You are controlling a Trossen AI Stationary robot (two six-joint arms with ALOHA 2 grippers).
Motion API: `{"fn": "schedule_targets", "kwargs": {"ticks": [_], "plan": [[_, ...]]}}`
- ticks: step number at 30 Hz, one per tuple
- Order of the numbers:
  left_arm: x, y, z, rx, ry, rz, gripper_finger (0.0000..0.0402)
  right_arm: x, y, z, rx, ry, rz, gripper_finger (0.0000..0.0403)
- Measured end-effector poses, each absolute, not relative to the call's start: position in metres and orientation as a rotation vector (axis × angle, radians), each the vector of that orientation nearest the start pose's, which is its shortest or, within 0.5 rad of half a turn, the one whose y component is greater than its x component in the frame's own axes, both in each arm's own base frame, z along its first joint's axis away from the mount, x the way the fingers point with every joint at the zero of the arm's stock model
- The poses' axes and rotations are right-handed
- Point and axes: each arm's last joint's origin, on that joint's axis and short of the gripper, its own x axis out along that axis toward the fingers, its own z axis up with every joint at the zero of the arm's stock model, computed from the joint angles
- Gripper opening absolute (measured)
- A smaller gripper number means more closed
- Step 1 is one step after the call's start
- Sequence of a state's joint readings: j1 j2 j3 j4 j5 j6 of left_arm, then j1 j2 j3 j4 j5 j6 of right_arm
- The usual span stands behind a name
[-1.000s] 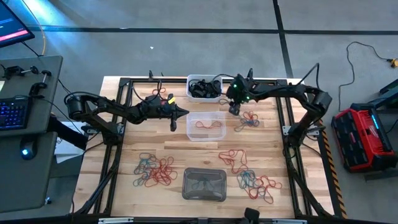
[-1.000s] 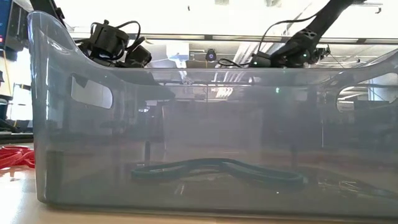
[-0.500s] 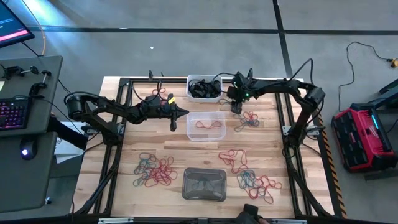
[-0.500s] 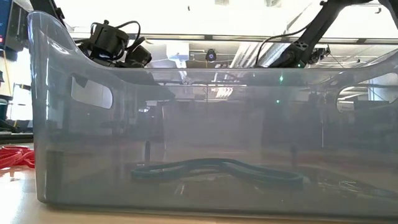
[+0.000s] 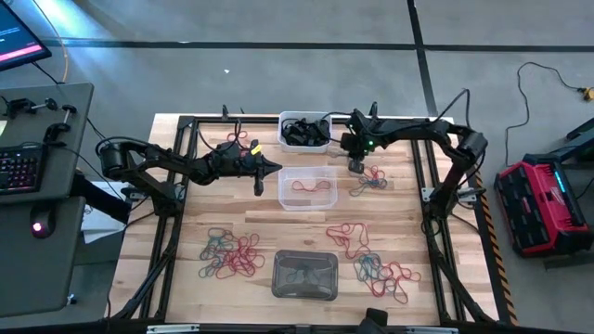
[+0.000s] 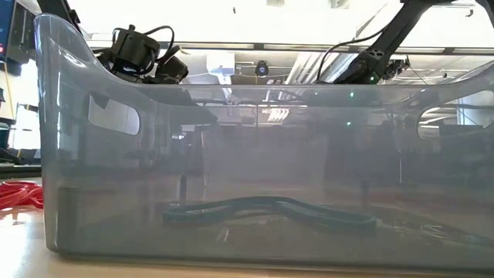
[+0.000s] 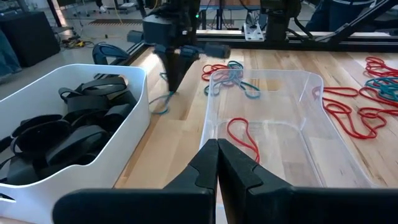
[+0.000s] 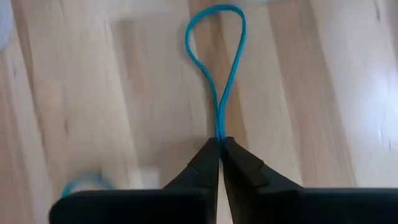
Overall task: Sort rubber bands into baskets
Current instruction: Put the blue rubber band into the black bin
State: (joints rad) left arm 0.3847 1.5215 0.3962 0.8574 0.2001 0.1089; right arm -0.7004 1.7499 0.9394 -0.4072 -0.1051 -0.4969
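Baskets in a row down mid-table: white tub (image 5: 304,131) of black bands farthest back, clear tub (image 5: 308,187) with one red band (image 7: 242,135) at centre, grey tub (image 5: 304,275) at near edge. Loose rubber bands (image 5: 230,254) heaped left and right of grey tub, more (image 5: 370,179) right of clear tub. Right gripper (image 5: 355,165) down between white tub and that heap, pinching a teal band (image 8: 217,70) against the wood. Left gripper (image 7: 216,147) pressed together, empty, just left of clear tub.

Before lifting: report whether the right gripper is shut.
Shut: the right gripper pinches a blue-teal rubber band against the table.
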Motion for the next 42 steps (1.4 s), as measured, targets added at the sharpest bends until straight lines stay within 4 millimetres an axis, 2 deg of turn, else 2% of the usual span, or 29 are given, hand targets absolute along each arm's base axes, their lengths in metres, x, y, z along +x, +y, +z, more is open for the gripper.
{"fn": "schedule_targets", "kwargs": {"ticks": [5, 10, 18, 23, 29, 36, 42], "plan": [[0.243, 0.092, 0.146, 0.031, 0.267, 0.17, 0.0, 0.235, -0.193, 0.164, 0.063, 1.155, -0.27, 0.0001], [0.242, 0.092, 0.147, 0.04, 0.267, 0.171, 0.0, 0.234, -0.177, 0.194, 0.046, 1.08, -0.283, 0.0], [0.242, 0.092, 0.147, 0.04, 0.267, 0.171, 0.0, 0.223, -0.135, 0.244, -0.013, 1.011, -0.414, 0.0], [0.243, 0.092, 0.147, 0.039, 0.267, 0.171, 0.0, 0.217, -0.103, 0.27, -0.004, 0.9, -0.397, 0.0], [0.243, 0.092, 0.147, 0.039, 0.267, 0.171, 0.0, 0.221, -0.061, 0.285, 0.018, 0.798, -0.291, 0.0], [0.243, 0.092, 0.147, 0.038, 0.267, 0.171, 0.0, 0.236, -0.009, 0.292, 0.036, 0.691, -0.114, 0.0], [0.243, 0.092, 0.146, 0.038, 0.267, 0.17, 0.0, 0.24, 0.033, 0.301, 0.065, 0.578, 0.033, 0.0]]}}
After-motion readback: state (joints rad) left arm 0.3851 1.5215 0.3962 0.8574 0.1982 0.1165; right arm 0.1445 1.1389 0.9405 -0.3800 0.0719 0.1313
